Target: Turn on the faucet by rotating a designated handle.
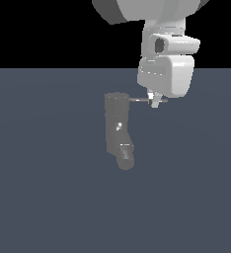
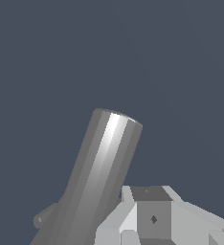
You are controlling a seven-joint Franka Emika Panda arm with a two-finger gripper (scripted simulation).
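In the exterior view the faucet (image 1: 117, 121) is a dull-grey upright cylinder with an angled spout end (image 1: 126, 159) pointing down toward the viewer. The handle (image 1: 138, 100) is a thin dark rod sticking out from the body's top toward the exterior view's right. My white gripper (image 1: 155, 100) comes down from above. Its fingers are close together and sit at the rod's outer part, touching or just in front of it. In the wrist view the faucet body (image 2: 99, 167) fills the middle, with part of my gripper's finger (image 2: 150, 215) beside it. The handle is hidden there.
The faucet stands on a flat blue-grey floor (image 1: 43, 188) that spreads to all sides. Black background lies above the horizon. No other objects show.
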